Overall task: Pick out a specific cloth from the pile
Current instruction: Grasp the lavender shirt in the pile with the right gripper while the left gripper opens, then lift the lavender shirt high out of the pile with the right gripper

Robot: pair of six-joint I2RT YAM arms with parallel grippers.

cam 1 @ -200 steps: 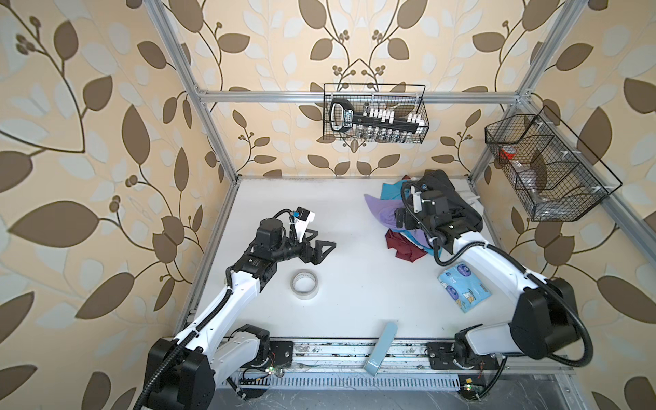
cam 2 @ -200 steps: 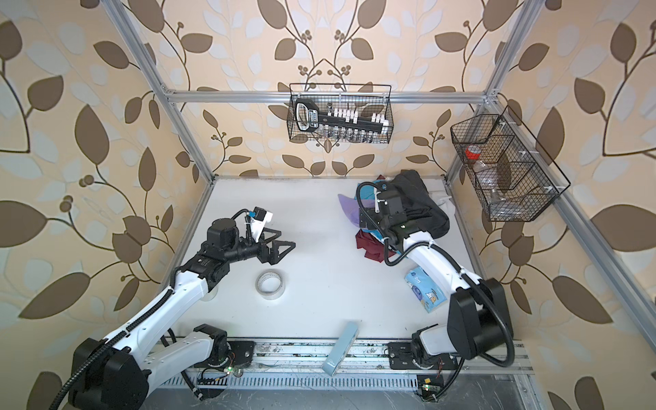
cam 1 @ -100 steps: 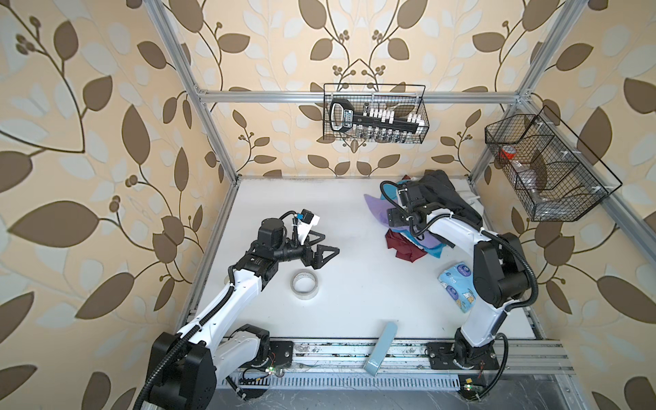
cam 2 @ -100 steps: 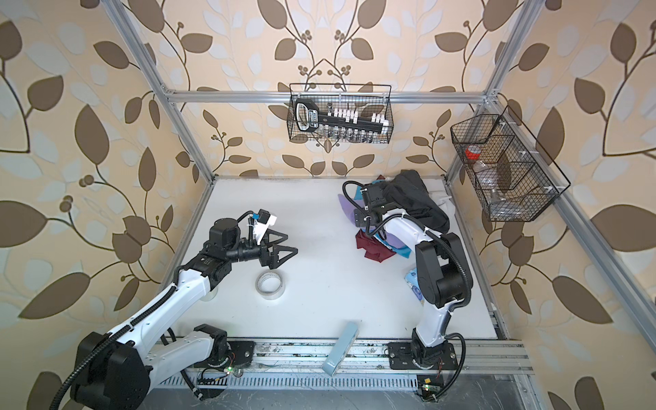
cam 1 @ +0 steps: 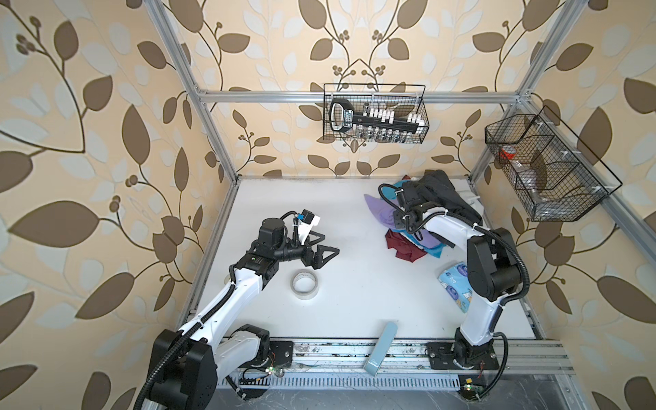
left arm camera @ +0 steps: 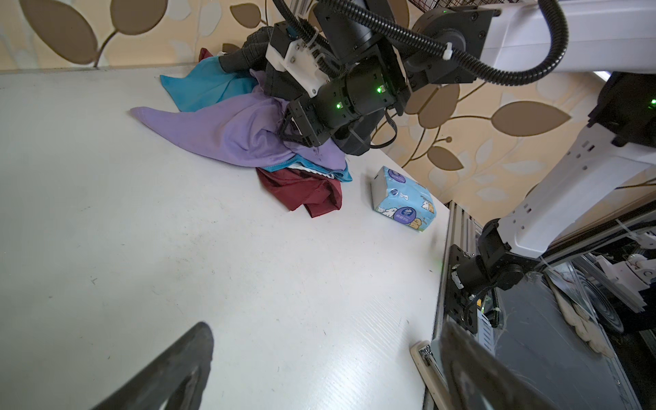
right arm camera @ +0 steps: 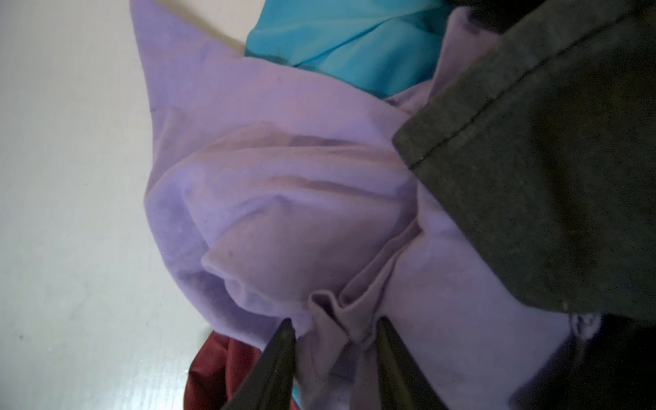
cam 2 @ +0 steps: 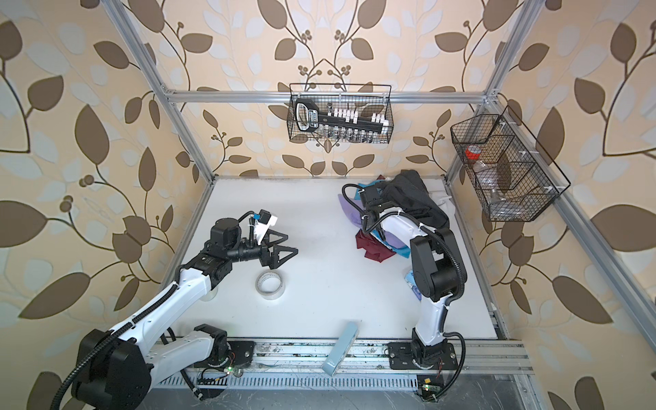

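A: Logging positions. The heaped pile of garments (cam 1: 443, 198) is sitting at about 1 o'clock on the white surface (cam 1: 355, 284). Where is the thin, crumpled lavender shirt (right arm camera: 266, 213) lying?

B: On the pile's 9 o'clock edge, in both top views. One flap is spilling onto the surface toward 10 o'clock. The dark grey-black garment (right arm camera: 550, 177) is overlapping it from 3 o'clock. The teal-blue garment (right arm camera: 348, 42) is showing at 12, and the maroon garment (right arm camera: 220, 376) is peeking out at 6.

A: And the right gripper (right arm camera: 335, 324)?

B: Its fingers (right arm camera: 280, 351) are standing part-narrowed, straddling a gathered ridge of the shirt, with lavender fabric filling the gap. I cannot tell whether they are biting yet. The left gripper (cam 1: 330, 243) is hovering well apart at 9 o'clock, near the pale tape roll (cam 1: 304, 284). Its fingers are spread wide and holding nothing.

A: So I am judging the step in hand to be securing the pinch.

B: Agreed. I am thinking only lavender belongs in it: several layers of that ridge and none of the maroon just beneath the tips. Thin cloth is liable to slip from a shallow bite, so I am favouring a deep one. After that, I am favouring a lift and a slow draw toward 9 o'clock, away from the dark garment weighing on the far part. Otherwise the whole pile may be coming along.
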